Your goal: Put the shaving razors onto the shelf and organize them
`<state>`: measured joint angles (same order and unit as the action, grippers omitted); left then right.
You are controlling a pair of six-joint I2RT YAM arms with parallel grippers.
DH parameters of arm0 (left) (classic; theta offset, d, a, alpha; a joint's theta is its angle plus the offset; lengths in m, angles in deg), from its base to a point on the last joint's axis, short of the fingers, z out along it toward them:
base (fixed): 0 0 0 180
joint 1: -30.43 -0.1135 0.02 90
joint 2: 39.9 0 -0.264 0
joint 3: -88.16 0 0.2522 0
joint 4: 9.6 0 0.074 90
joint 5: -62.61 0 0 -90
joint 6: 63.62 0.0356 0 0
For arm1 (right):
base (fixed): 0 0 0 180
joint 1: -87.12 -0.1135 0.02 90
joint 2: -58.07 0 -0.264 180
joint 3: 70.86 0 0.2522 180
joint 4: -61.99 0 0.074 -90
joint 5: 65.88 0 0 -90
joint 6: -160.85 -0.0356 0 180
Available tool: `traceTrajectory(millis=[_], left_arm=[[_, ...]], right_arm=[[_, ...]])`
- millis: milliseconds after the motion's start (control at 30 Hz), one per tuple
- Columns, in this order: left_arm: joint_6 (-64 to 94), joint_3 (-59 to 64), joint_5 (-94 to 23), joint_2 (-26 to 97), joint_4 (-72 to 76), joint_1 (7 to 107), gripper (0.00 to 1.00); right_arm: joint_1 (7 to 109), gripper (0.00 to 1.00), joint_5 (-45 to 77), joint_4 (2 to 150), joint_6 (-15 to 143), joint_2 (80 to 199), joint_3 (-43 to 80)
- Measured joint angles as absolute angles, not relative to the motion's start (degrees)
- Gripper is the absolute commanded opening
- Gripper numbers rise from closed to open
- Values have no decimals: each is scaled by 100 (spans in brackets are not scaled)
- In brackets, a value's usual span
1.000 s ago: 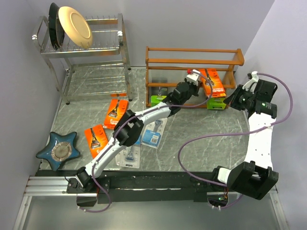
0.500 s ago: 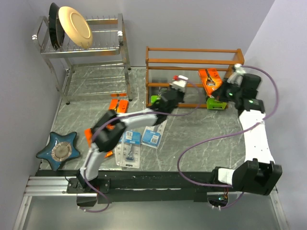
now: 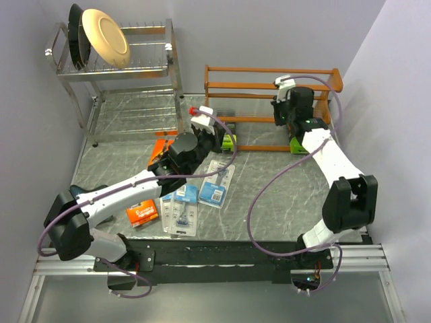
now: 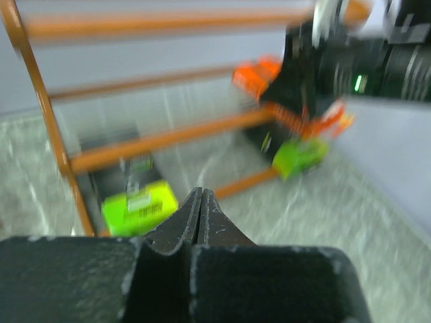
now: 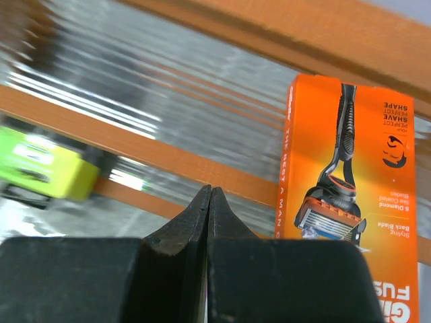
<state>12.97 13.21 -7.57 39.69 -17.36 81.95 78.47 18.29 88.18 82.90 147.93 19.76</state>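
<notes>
Spanning the back of the table, the shelf (image 3: 256,85) has both arms reaching to it – the left at its left end, the right near its right end.

One orange pack (image 5: 347,202) stands on a slatted tier, just to the right of the right gripper (image 5: 210,190). Two lime-green boxes (image 3: 227,141) (image 3: 296,145) sit low at the foot of the shelf, one at each end. Whether they rest on the bottom tier or on the table just in front I cannot tell.

Well apart from the shelf, two more orange packs (image 3: 142,212) (image 3: 161,145) and the blister cards (image 3: 217,185) (image 3: 179,214) lie flat on the table near the left arm.

The right gripper's fingers are pressed tip to tip with nothing between them. The left gripper (image 4: 200,192) is likewise closed and empty, pointed at the left green box.

By my reading this is a pause between placings – some packs are up and five are waiting. The next move calls for one arm to swing to a table pack, part its fingers and catch a thin edge, since flat cards give little to pinch.
</notes>
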Motion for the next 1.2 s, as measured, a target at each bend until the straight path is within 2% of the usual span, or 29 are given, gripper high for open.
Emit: traceTrajectory(millis=[300,633,1200], left_arm=[[1083,1700,-919,3969,-1198,7979,1],[888,1739,-1096,3930,-1229,7736,1],[735,1772,-1354,3989,-1255,7710,1]], right_arm=[[7342,0,2868,8344,9451,15252,1995],[7301,0,3849,8167,10078,16002,2347],[7618,0,4393,7424,10684,16345,2430]])
